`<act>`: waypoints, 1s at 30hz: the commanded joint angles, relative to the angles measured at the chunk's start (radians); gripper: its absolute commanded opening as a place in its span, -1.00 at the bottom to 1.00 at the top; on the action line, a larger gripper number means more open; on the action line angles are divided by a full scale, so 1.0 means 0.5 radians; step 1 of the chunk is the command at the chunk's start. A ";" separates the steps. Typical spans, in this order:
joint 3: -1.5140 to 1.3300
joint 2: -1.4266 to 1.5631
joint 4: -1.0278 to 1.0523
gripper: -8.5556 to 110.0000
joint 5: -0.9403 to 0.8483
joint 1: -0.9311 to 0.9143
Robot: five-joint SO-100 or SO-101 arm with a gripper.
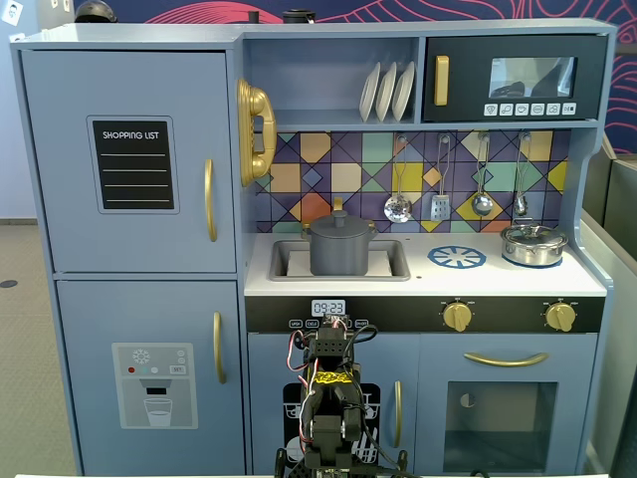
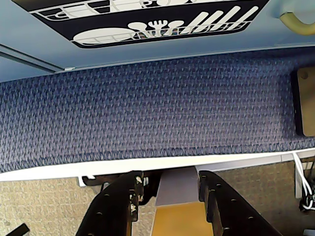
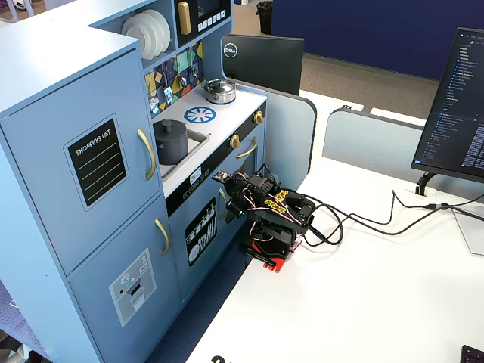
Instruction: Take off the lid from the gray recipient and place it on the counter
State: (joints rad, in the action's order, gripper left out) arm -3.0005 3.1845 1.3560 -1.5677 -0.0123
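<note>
In both fixed views the pot (image 1: 339, 249) sits in the sink (image 1: 289, 261) of the worktop (image 1: 498, 281), its lid (image 1: 338, 221) still on, well above my folded arm (image 3: 268, 215) low in front of the kitchen. My wrist view shows none of that, only blue carpet (image 2: 157, 108) and the dishwasher print (image 2: 147, 22) below the kitchen. There my jaws stand apart and empty, fingers (image 2: 120, 204) either side of a gap.
</note>
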 commanded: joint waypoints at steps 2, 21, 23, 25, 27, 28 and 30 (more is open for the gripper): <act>-0.003 -0.012 0.347 -0.86 0.086 -0.160; 0.764 -0.061 -0.230 -0.86 0.156 0.006; 1.043 -0.126 -0.279 -0.86 0.095 0.040; 1.310 -0.212 -0.393 -0.86 0.052 0.061; 1.546 -0.304 -0.543 -0.86 0.055 0.058; 1.632 -0.356 -0.638 -0.86 0.003 0.049; 1.761 -0.469 -0.893 -0.86 -0.052 0.028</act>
State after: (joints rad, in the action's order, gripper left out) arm -2.2872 3.0419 1.0861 -1.5601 0.0092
